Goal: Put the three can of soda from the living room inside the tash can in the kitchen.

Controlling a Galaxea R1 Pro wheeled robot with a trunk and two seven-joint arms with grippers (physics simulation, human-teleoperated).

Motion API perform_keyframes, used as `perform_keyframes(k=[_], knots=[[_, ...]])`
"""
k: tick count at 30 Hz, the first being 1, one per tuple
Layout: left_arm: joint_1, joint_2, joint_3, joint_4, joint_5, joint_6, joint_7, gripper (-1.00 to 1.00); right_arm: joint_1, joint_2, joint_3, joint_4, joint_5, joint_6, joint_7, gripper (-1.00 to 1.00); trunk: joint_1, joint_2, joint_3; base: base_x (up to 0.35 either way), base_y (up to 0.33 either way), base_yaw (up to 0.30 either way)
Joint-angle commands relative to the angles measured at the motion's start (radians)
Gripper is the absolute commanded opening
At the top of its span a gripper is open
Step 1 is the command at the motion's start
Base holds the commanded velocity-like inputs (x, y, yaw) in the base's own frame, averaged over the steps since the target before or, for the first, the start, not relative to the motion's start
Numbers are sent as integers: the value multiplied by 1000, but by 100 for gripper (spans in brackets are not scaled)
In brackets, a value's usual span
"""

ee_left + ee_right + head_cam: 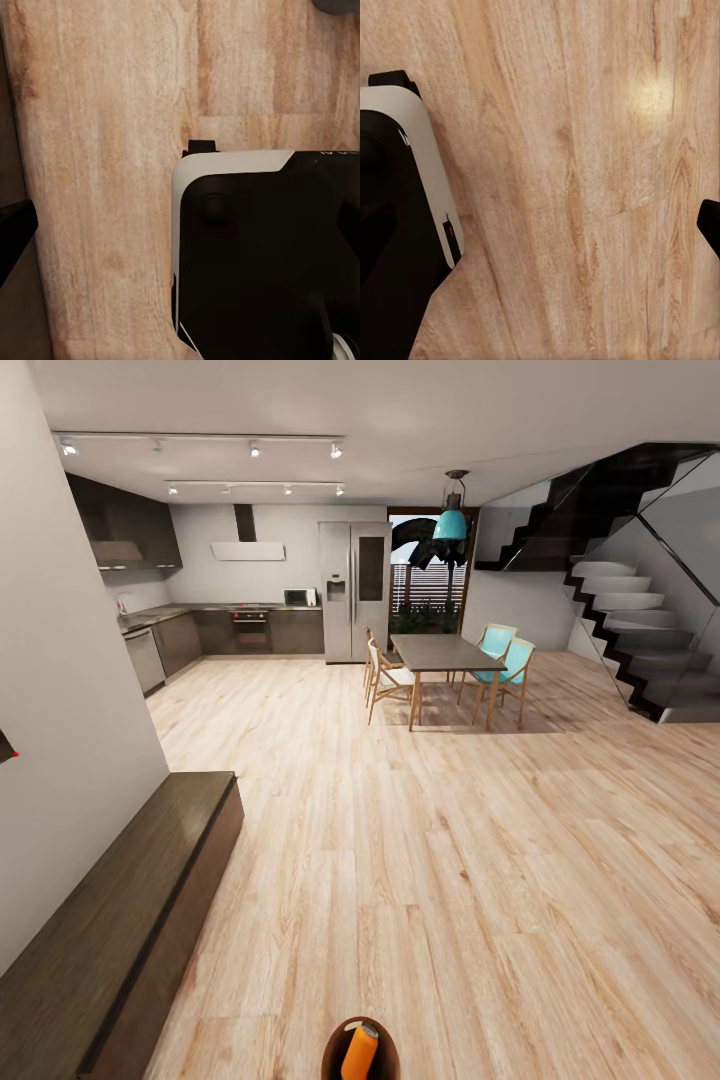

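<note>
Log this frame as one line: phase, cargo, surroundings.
phase: in transit over wood floor | cargo: orange can in bin at head view's bottom edge | ahead: kitchen, fridge | left: bench

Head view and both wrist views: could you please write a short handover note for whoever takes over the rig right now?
Hands: left and right states cannot be read; the wrist views look down on the pale wood floor and the robot's black-and-white base.
Things: one bright orange soda can sits tilted inside the small round brown-tan bin, right by the robot. I cannot place the other two cans.
Done: at least that can is in the bin.
Left: the kitchen's dark grey cabinets are far ahead, beside the tall steel fridge; probably drive there, and check for the remaining cans.
</note>
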Motion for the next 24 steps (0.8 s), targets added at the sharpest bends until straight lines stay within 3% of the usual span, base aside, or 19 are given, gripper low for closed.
perform_keyframes(k=[1, 24], knots=[[0, 0, 0, 0, 0, 0, 0, 100, 0, 0, 0, 0, 0, 0, 0, 100, 0, 0, 0, 0, 0, 0], [0, 0, 0, 0, 0, 0, 0, 100, 1, 0, 0, 0, 0, 0, 0, 100, 0, 0, 0, 0, 0, 0]])
